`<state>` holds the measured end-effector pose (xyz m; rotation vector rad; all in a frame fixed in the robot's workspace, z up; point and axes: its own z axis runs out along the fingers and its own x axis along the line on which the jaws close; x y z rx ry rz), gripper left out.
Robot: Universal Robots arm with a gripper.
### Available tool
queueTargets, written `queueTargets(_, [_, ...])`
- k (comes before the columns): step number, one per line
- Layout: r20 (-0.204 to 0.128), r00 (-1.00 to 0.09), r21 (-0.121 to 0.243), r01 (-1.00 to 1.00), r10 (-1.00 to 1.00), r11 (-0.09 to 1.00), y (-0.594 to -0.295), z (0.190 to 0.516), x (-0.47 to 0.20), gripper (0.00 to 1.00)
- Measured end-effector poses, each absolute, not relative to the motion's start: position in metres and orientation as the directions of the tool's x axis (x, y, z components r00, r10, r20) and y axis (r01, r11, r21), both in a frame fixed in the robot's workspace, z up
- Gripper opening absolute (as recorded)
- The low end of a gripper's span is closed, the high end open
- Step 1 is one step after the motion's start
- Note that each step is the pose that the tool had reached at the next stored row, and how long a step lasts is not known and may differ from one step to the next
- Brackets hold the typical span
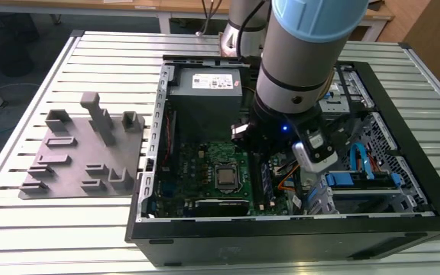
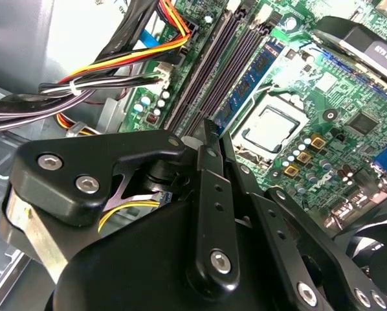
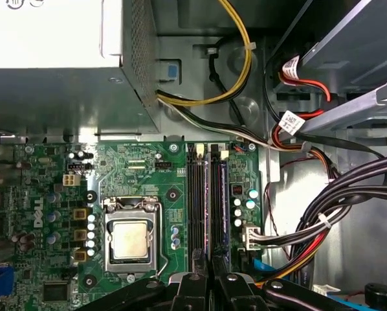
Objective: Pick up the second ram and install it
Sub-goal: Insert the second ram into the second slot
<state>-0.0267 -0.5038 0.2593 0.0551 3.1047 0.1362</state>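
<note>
Jaws on the gripper (image 3: 210, 265) are pinched down to a thin slit, with the tips right over the middle of the slot bank. The ram (image 2: 248, 83) stands on edge in that bank, blue-green face showing. Its middle is under the tips, so imo they're clamped on it and not just closed on air, tho the actual contact is hidden.

Its long axis goes straight out on both sides of the tips, parallel w/ the black sockets (image 2: 206, 65) right beside it, and points at the PSU end of the case (image 1: 281, 243). So the stick is inline w/ the slots, no skew afaict. Can't tell if it's fully seated or if the end clips have latched.

Around it: the CPU (image 3: 130, 241) is just beside the bank on one side. The fat cables (image 3: 349, 188) are on the other side, near the gripper but apart from it, prob the closest thing to snag.

Further out, the PSU (image 1: 208, 83) sits against the case's back edge. Outside the case, the grey tray (image 1: 67, 166) is on the table (image 1: 90, 229), toward the exterior view's left and well apart from the arm.
</note>
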Motion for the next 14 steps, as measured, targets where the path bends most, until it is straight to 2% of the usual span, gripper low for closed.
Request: queueTargets(14, [-0.032,-0.999,0.088,0.034,0.037,0.996,-0.5038,0.2526,-0.0267,0.11])
